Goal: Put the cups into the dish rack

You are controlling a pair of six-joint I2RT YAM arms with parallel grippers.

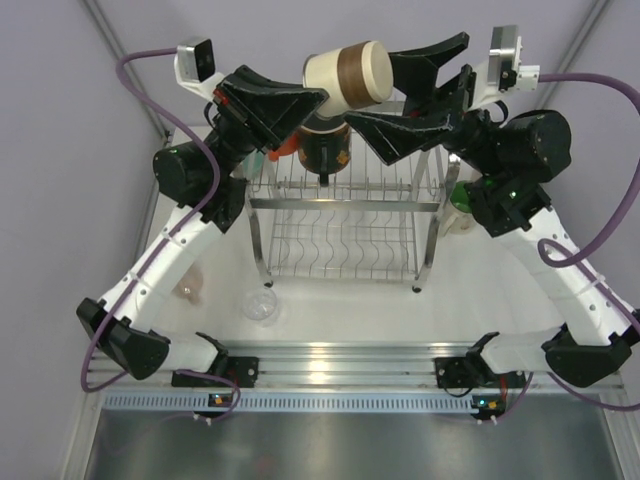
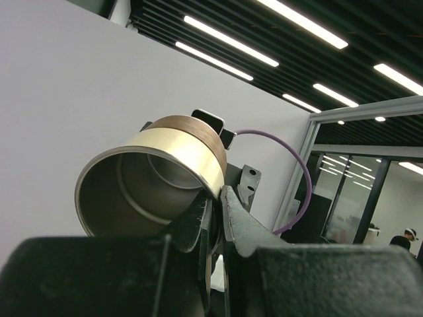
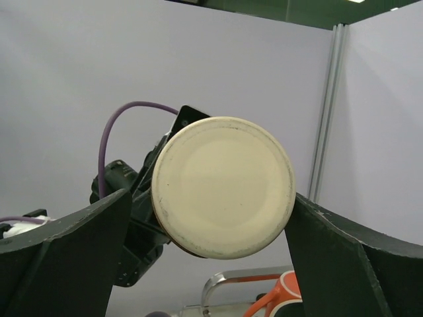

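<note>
A brown-cream metal-lined cup lies on its side in the air above the chrome dish rack. My left gripper is shut on the cup's rim wall. The left wrist view shows one finger inside the mouth and one outside, with the cup open toward the camera. My right gripper is open, with a finger on each side of the cup's base. The right wrist view shows that round cream base between the spread fingers. A black patterned cup sits on the rack's top tier.
An orange mug sits by a rack post. A clear cup and a pink cup stand on the table in front left of the rack. A green cup and a beige one stand right of it.
</note>
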